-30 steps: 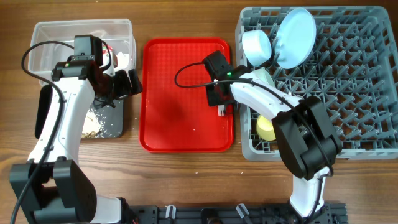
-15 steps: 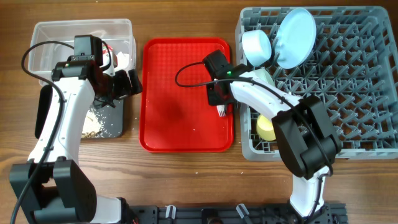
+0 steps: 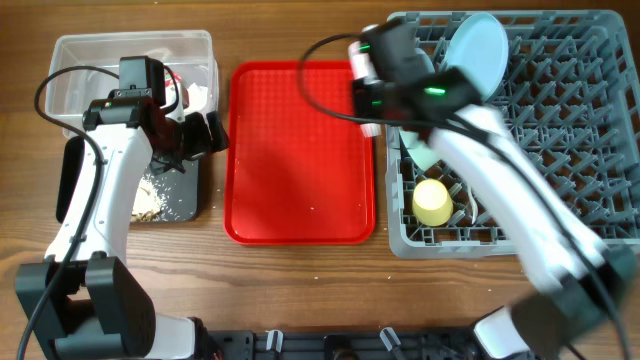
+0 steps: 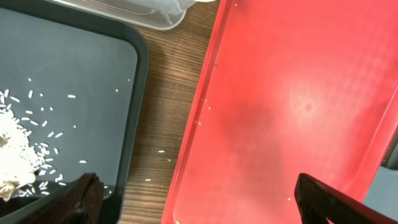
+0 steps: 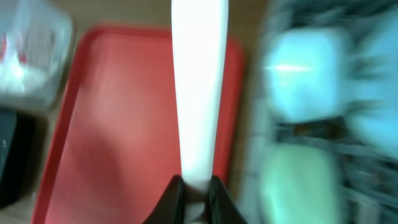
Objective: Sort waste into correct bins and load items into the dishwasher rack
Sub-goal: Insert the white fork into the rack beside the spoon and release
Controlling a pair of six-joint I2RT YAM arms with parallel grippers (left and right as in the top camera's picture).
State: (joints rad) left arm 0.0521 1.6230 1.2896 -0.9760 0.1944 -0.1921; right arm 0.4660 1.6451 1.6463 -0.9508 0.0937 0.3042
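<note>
Hovering between black tray [image 3: 185, 205] and red tray [image 3: 300, 150] at overhead left, the left hand [image 3: 205, 132] gapes released; the blurred right hand [image 3: 370, 85] sits at the upper-left corner of the grey rack [image 3: 570, 140]. Left wrist: fingers [image 4: 87, 193] apart. Right wrist: hand grasping a white plastic utensil [image 5: 196, 93], upper centre.

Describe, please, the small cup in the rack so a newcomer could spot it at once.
Find the large grey dishwasher rack on the table's right side. In its front-left corner, beside the red tray, sits the cup. It is the only yellow thing; the plate behind it is pale blue.
</note>
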